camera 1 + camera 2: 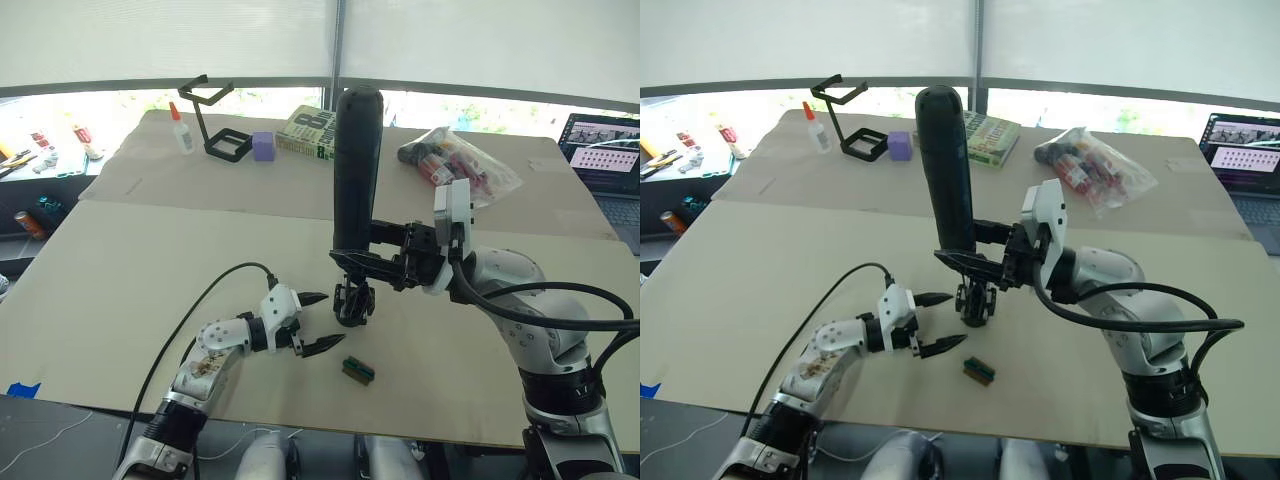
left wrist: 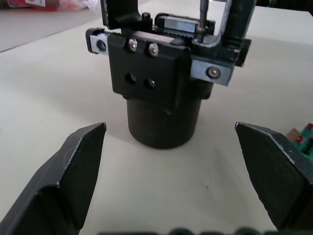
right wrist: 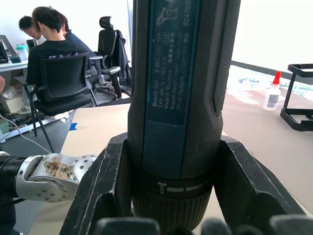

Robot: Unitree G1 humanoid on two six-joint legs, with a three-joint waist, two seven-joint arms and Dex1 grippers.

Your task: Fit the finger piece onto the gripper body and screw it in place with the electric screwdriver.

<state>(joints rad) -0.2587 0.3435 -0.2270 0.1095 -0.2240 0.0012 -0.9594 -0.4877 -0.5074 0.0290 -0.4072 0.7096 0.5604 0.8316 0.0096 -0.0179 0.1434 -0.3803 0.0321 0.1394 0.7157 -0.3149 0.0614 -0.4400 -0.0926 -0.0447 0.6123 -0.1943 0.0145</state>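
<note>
left wrist view, blocky black gripper body [image 2: 156, 81] on round base, thin metal bit above

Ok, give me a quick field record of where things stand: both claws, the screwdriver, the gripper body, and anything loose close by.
left claw: open, empty, low over the table, facing the gripper body without touching it
right claw: shut on the electric screwdriver
electric screwdriver: upright, bit pointing down onto the top of the gripper body
gripper body: standing on its round base on the table
loose nearby: small green-and-brown block lying on the table, near the gripper body
</note>
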